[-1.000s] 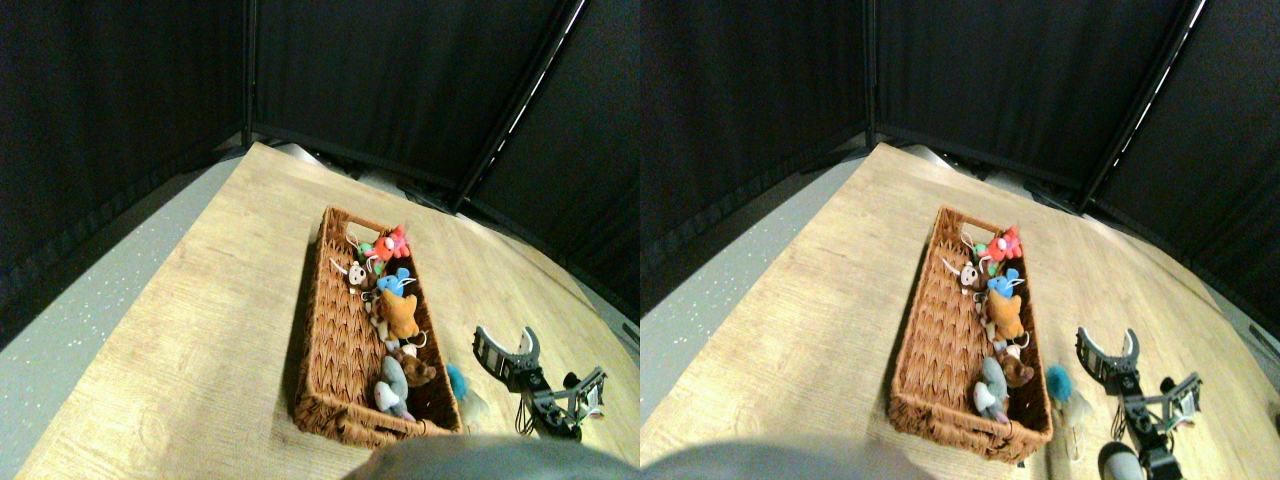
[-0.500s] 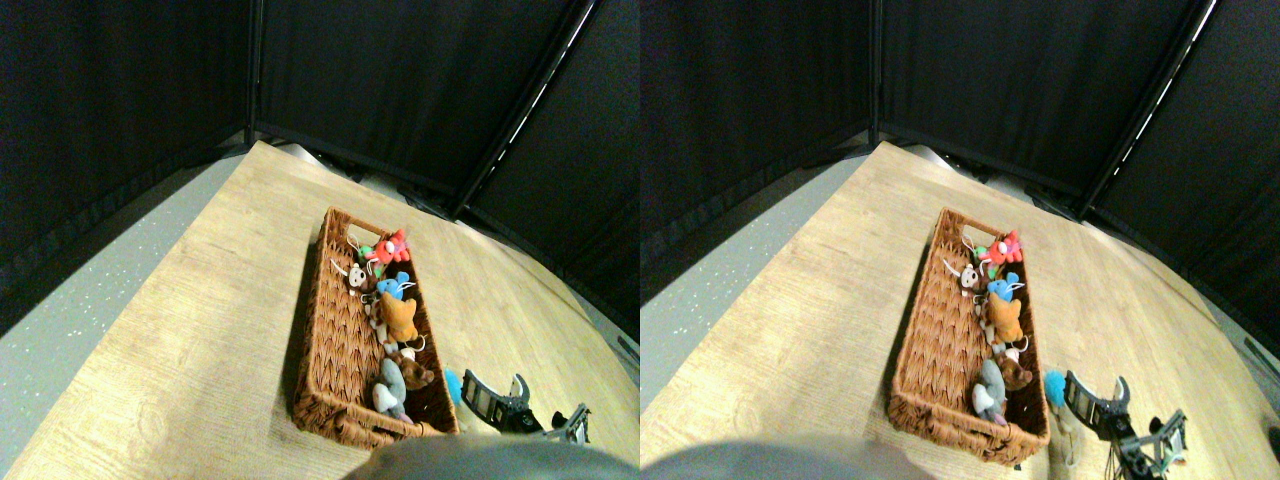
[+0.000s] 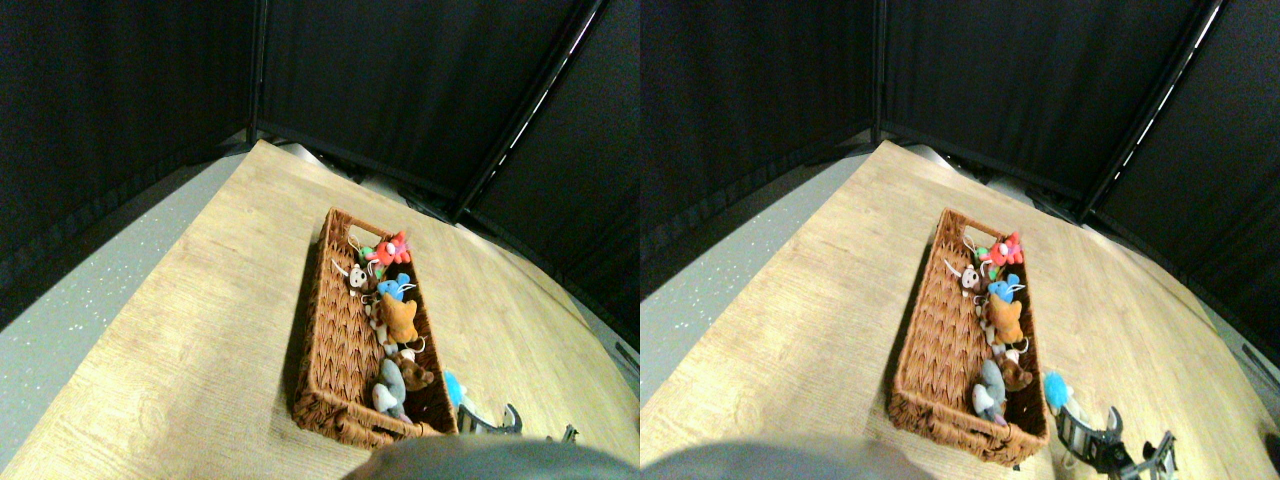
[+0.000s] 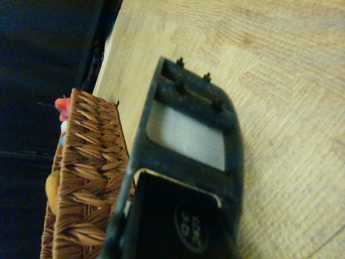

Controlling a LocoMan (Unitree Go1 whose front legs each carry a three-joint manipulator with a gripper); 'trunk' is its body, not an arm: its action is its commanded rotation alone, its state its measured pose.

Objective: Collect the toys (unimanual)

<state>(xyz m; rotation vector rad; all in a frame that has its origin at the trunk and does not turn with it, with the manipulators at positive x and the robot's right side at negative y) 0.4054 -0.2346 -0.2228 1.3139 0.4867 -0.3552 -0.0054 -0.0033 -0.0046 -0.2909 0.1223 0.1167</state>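
Observation:
Inside the long wicker basket [image 3: 335,330] lie several plush toys: a red one [image 3: 392,246], a green one [image 3: 367,250], a white-and-brown one [image 3: 357,275], a blue one [image 3: 393,287], an orange one [image 3: 400,320], a brown one [image 3: 413,373] and a grey one [image 3: 389,390]. A second blue toy [image 3: 453,386] lies on the wooden table just outside the basket's right wall. My right gripper [image 3: 490,418] stands open low in the stereo view, just near-side of that blue toy, with nothing held. The wrist view shows the basket's wall [image 4: 89,172] beside the dark jaw.
The basket rests on a light wooden table [image 3: 200,330], with grey speckled floor [image 3: 90,290] to the left. Black curtains [image 3: 400,90] on dark poles close off the back and sides. In the wrist view a red toy [image 4: 63,105] peeks over the basket's rim.
My right gripper has drawn back toward the camera and leftward, closing in on the blue toy beside the basket; it stays open. The toys and basket lie as before.

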